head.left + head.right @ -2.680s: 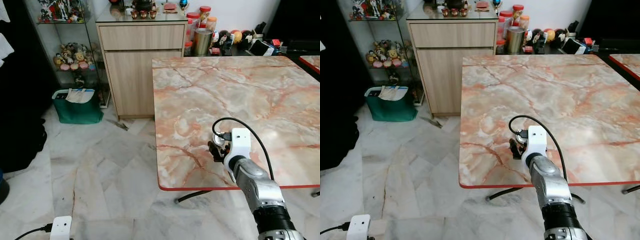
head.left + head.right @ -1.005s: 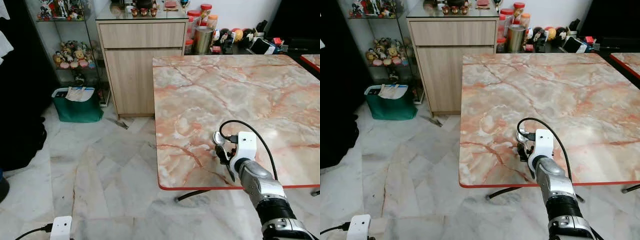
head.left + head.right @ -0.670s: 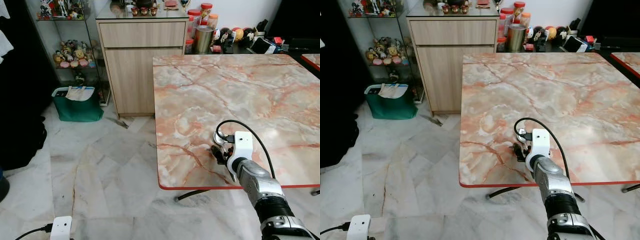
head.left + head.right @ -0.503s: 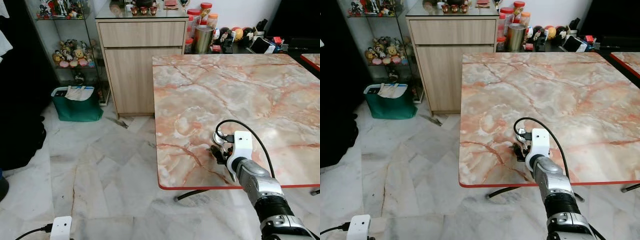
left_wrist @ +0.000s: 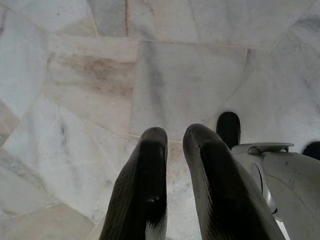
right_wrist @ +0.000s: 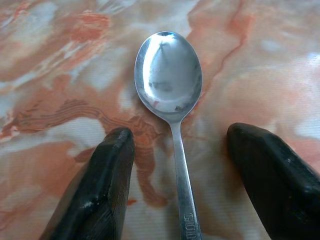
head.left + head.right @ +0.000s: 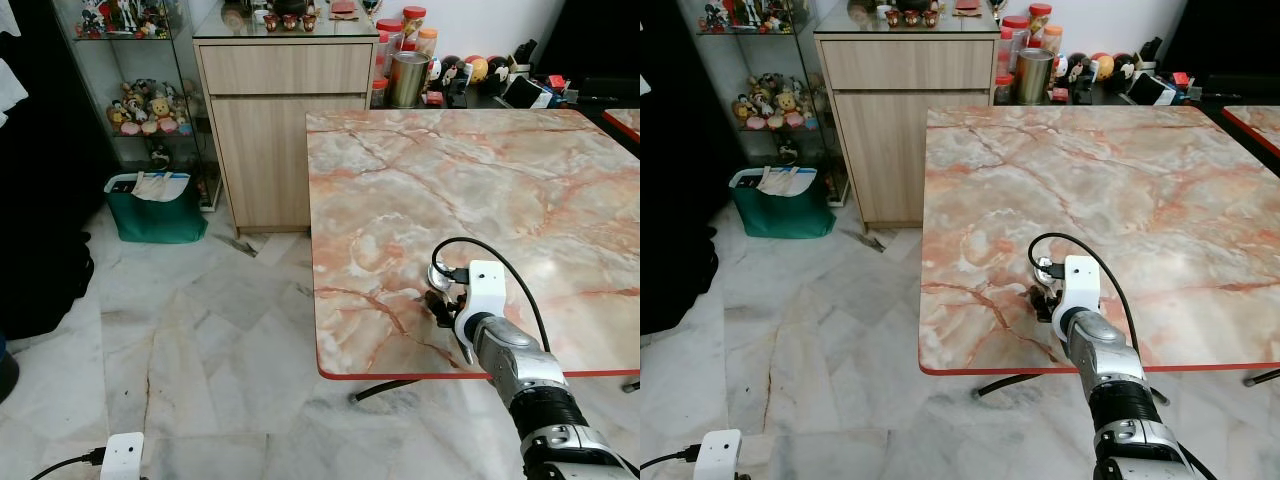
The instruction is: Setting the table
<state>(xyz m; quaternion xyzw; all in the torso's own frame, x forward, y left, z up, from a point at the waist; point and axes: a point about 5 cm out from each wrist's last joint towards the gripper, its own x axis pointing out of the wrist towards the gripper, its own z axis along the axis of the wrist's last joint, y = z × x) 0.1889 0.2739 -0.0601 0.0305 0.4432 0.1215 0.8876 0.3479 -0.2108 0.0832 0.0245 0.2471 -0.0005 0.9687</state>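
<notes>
1. The spoon point(image 6: 171, 105) has its handle cut off by the right wrist view's edge; the stamped letters there are too blurred to read.
2. In the head views, the right gripper point(image 7: 441, 305) and its white wrist housing hide most of the spoon on the marble table point(image 7: 480, 180).
3. The jars point(image 7: 410, 35) beyond the table's far edge are too small to identify.

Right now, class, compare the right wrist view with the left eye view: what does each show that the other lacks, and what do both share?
The right wrist view alone shows the spoon clearly, bowl up, lying free between the open right gripper's fingers. The left eye view alone shows the wooden cabinet, the green bin and the floor. Both show the marble table.
</notes>
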